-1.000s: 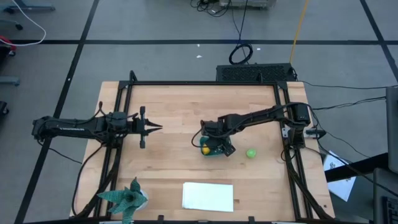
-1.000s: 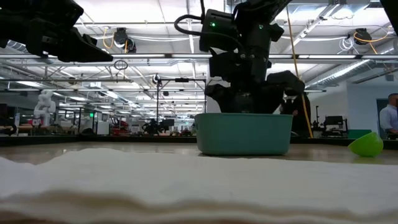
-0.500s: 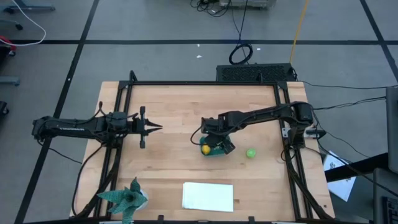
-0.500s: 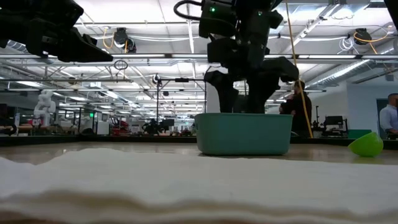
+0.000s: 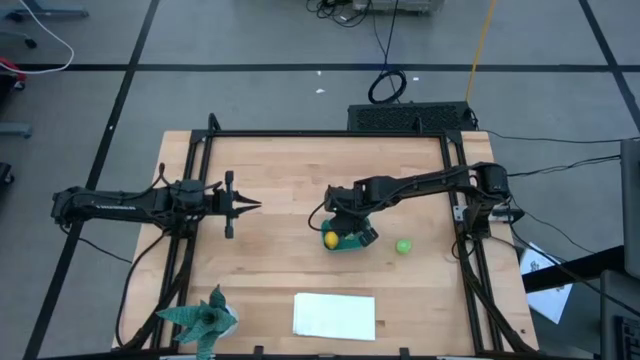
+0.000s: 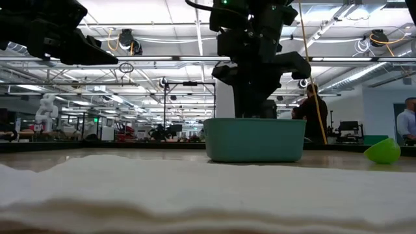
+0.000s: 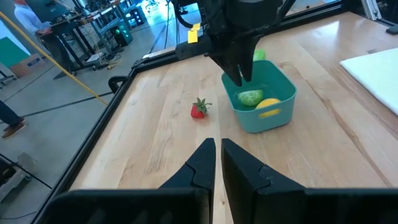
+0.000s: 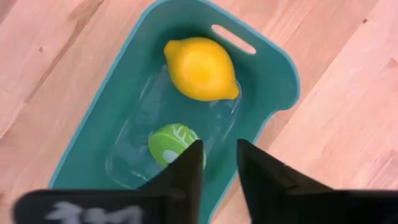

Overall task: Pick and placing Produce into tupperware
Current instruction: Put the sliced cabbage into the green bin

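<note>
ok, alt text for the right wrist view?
A teal tub on a wooden table holds a yellow lemon and a green lime piece. The right gripper hangs just above the lime piece, its dark fingers slightly apart and empty.

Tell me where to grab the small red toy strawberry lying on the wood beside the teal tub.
Grip the small red toy strawberry across its red body, under the green leaf cap, coming straight down: it lies low on the bare wooden table. The teal plastic tub, with the right gripper over it, stands close by, so probably close the fingers parallel to that wall.
</note>
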